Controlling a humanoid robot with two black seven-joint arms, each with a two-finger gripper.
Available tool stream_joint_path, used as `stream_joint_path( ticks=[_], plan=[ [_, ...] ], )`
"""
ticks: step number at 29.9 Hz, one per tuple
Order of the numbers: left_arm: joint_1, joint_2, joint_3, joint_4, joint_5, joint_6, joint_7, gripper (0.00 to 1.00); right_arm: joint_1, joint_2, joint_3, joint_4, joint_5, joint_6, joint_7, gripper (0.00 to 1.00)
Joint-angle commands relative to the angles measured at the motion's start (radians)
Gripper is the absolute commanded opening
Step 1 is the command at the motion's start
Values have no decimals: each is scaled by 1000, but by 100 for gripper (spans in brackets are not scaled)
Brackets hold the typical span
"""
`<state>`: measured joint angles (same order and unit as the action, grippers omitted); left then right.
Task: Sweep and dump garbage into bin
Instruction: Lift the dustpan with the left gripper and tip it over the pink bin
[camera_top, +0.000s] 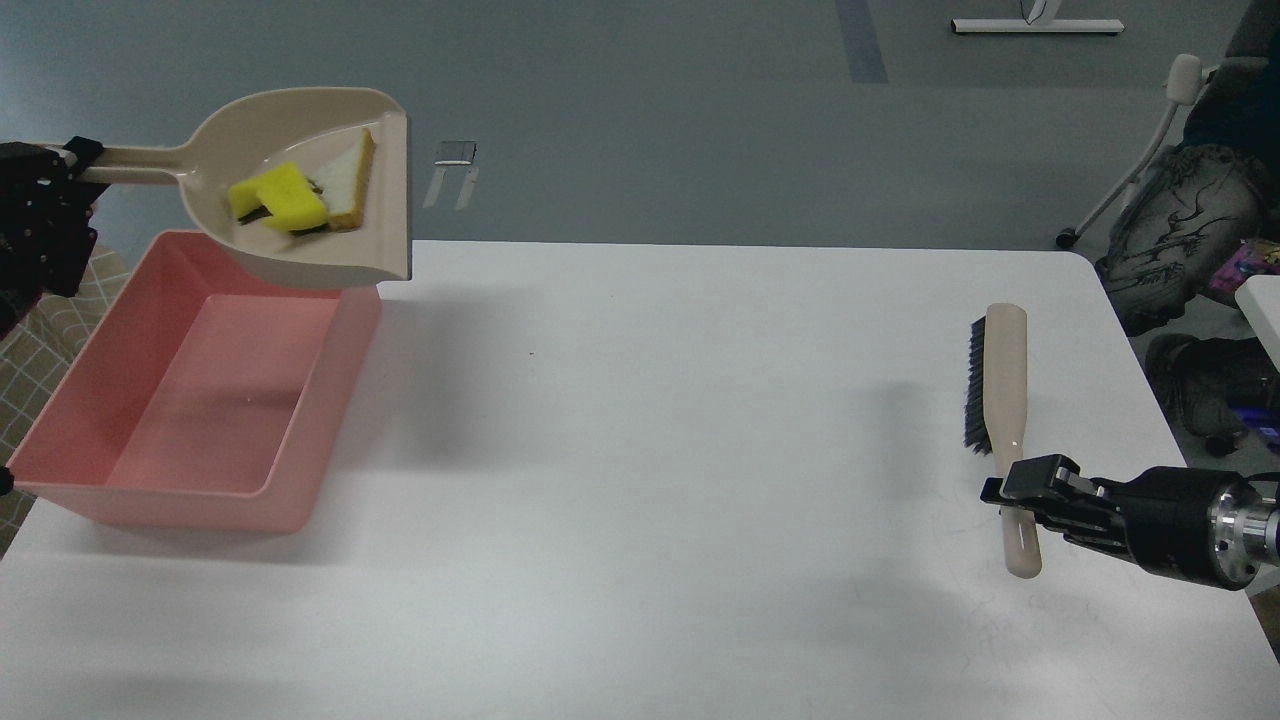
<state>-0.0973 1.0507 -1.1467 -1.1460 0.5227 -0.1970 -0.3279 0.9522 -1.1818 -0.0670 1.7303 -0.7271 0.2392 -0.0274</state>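
My left gripper is shut on the handle of the beige dustpan and holds it in the air above the far end of the pink bin. The garbage lies in the pan: a yellow sponge with a green layer and a pale bread slice. My right gripper is shut on the handle of the beige brush, low over the table at the right.
The white table carries the bin at its left edge, and the brush is held above the table near its right edge. A chair and a dark bag stand beyond the right corner.
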Motion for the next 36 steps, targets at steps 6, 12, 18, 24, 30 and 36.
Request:
stream_joint_path(
  ticks=[6,12,18,24,30,36],
  plan=[
    [87,81,13,152,132,11,-161,0,-1,5,1,0,0,0,1,0],
    [88,152,15,169,331,86,-161,0,-1,8,1,0,0,-1,1,0],
    [74,206,16,166,523,220,-161,0,-1,10,1,0,0,-1,1,0],
    [73,256,15,152,634,312,-161,0,-3,10,-1,0,0,-1,1,0],
    [5,258,7,155,527,246,-161,0,-4,22,-1,0,0,-3,1,0],
    [-102,256,-1,152,162,39,-161,0,-4,28,1,0,0,-3,1,0]
  ],
)
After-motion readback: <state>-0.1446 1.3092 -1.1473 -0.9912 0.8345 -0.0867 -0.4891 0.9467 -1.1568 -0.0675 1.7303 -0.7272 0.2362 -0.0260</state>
